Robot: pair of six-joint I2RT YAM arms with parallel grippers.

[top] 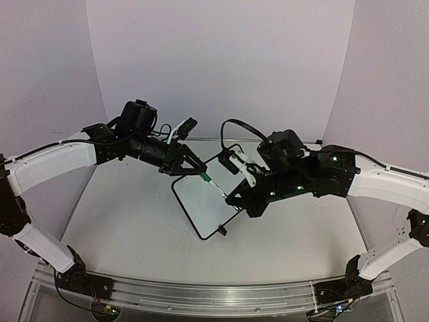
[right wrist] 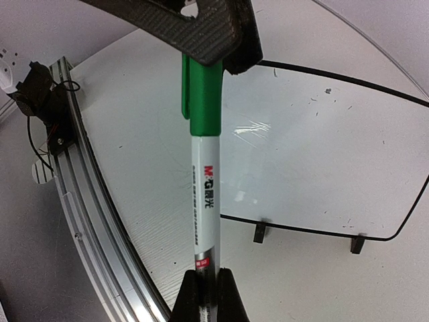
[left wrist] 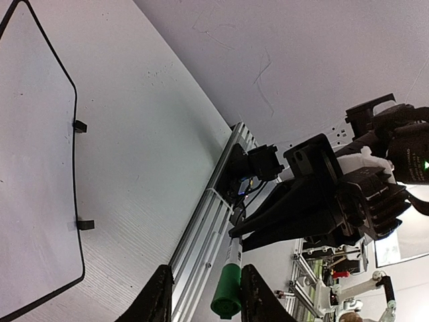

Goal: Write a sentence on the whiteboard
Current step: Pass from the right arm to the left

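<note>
The whiteboard (top: 198, 208) lies flat on the table, black-framed and blank; it also shows in the left wrist view (left wrist: 33, 168) and the right wrist view (right wrist: 322, 161). Above it a white marker (top: 218, 188) with a green cap (left wrist: 226, 292) is held level between the arms. My right gripper (right wrist: 204, 290) is shut on the marker's (right wrist: 204, 188) rear end (top: 232, 200). My left gripper (left wrist: 201, 300) stands around the cap (top: 196, 170): one finger touches it, while a gap remains on the other side.
An aluminium rail (top: 214, 295) runs along the near table edge, with cables and arm mounts on it (left wrist: 251, 171). The board's two black feet (right wrist: 260, 233) point toward that rail. White backdrop walls close in the far side and both flanks.
</note>
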